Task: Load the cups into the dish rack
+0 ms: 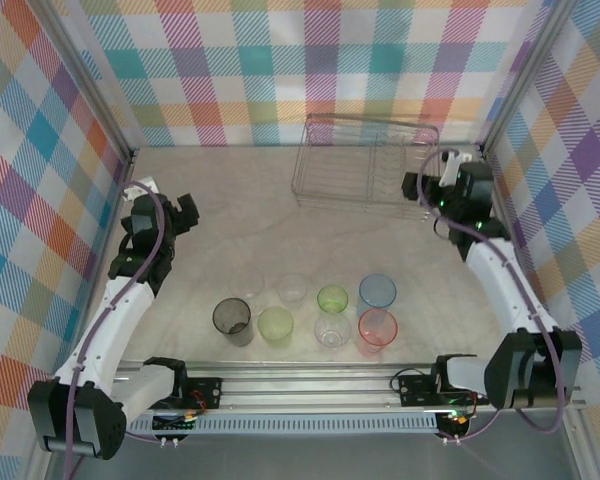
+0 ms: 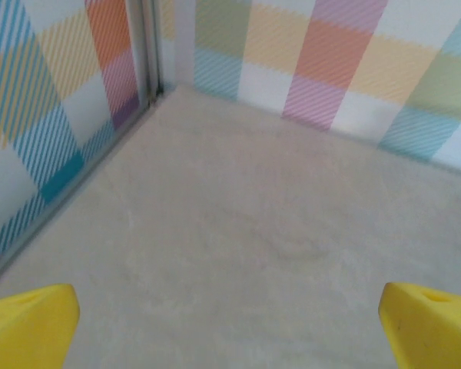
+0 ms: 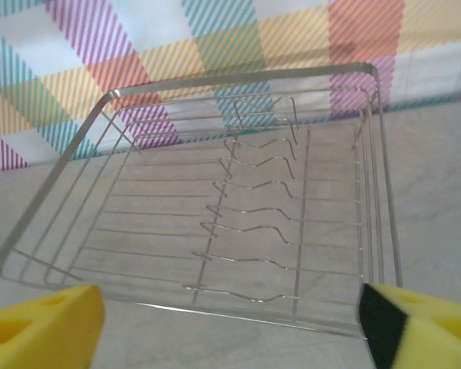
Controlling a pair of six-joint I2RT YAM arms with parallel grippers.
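Marbled tabletop (image 1: pixel 230 220); translucent cups (image 1: pixel 332 299); wire dish rack (image 3: pixel 238 207); left end effector (image 2: pixel 230 323), right end effector (image 3: pixel 230 327) both agape, empty.

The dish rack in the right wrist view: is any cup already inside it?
No, inside the dish rack only its own wires and dividers show.

Extends the left arm (image 1: pixel 115 305) up the left side, bent at the elbow, with the left gripper (image 1: pixel 187 214) spread wide. Extends the right arm (image 1: pixel 500 275) farther up the right side, right gripper (image 1: pixel 415 190) parted too.
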